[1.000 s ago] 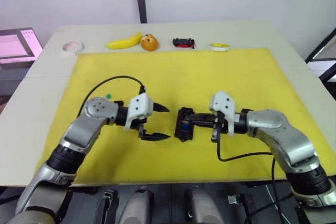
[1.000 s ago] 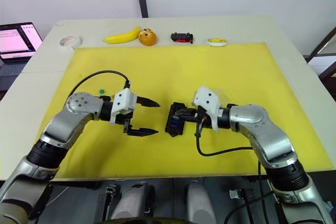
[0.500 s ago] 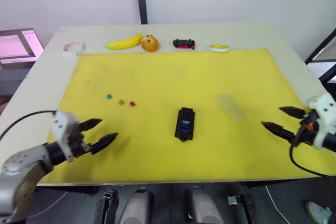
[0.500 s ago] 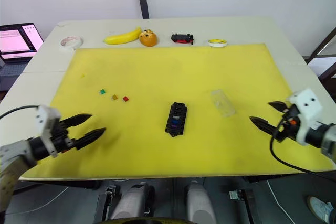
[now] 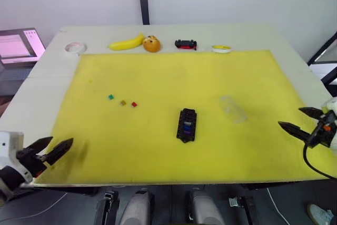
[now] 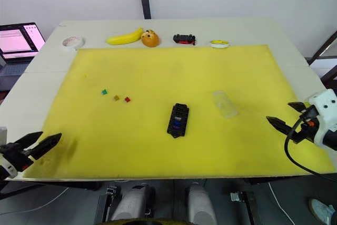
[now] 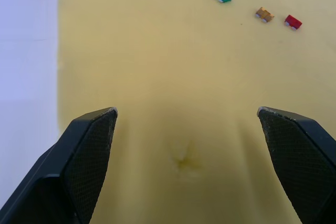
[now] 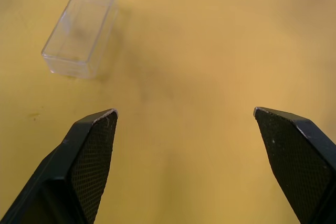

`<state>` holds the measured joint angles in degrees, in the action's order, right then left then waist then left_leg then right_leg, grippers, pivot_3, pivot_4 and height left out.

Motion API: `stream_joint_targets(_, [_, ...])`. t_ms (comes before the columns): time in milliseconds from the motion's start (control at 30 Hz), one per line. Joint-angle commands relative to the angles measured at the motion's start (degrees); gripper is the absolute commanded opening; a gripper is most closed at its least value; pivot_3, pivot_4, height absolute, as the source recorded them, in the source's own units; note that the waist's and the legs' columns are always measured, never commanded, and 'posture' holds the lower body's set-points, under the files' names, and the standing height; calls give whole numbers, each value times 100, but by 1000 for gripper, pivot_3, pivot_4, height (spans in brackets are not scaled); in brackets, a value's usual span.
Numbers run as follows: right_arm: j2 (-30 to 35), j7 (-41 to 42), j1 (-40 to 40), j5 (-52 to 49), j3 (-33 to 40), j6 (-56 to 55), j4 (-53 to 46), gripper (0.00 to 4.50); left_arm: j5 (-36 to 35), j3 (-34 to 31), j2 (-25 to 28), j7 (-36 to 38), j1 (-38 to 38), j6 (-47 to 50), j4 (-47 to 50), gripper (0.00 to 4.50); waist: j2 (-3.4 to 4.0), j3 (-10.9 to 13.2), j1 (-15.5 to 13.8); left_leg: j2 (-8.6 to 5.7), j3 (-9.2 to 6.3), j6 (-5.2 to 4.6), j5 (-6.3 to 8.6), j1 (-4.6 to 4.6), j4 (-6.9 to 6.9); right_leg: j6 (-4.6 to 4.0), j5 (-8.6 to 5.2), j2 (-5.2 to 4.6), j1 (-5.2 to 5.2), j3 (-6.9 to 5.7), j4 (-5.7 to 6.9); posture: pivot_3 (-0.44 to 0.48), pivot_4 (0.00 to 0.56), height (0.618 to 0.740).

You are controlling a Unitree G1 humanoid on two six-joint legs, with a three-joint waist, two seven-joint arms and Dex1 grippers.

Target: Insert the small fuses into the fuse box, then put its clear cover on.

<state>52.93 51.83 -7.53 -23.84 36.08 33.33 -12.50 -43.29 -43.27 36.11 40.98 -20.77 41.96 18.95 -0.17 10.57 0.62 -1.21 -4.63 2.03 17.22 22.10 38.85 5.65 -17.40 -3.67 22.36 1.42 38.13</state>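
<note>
The fuse box, a black block with a few coloured fuses seated in its slots, lies just below the centre of the frame on the yellow mat that covers most of the table. The clear cover rests on the mat to the right of the fuse box, apart from it. Three loose small fuses sit in a short row in the left-centre of the frame: a green fuse, an olive-brown fuse and a red fuse. The left end effector hangs at the lower left corner of the mat, released and empty. The right end effector hangs at the right edge of the frame, also spread wide with nothing between its fingers. Along the top of the frame stand a tape roll, a banana, an orange, a toy car and a yellow tape roll.
</note>
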Motion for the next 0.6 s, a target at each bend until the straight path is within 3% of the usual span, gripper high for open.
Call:
stream_joint_targets(33, [129, -62, 188, -112, 16, 14, -299, 4412, -228, 60, 72, -117, 114, 143, 206, 4500, 1, 0, 0, 0, 0, 0, 0, 0, -1, 0, 0, 0, 0, 0, 0, 0, 150, 740])
stream_joint_targets(333, [18, -522, 1216, -926, -771, 1041, -1546, 4412, -2022, 141, 235, -937, 1315, 1654, 93, 4500, 4, -3, 1, 2, -4, 0, 0, 7, -1, 0, 1, 0, 9, -1, 1, 0, 150, 740])
stream_joint_targets(467, [-159, -809, 1726, -1413, -1407, 1475, -2172, 4412, -3079, 360, 365, -1573, 1988, 2504, -364, 4500, 4, -2, 5, 2, -5, 0, 0, 10, -1, 1, 1, 0, 14, -1, 3, 0, 150, 740])
stream_joint_targets(600, [-351, -1003, 2241, -1770, -2052, 1768, -2533, 4412, -4147, 718, 246, -2660, 2618, 3011, -1067, 4500, 3, -2, 3, -1, -5, 0, 0, 15, 0, 2, 2, 0, 20, -2, 4, 0, 150, 740])
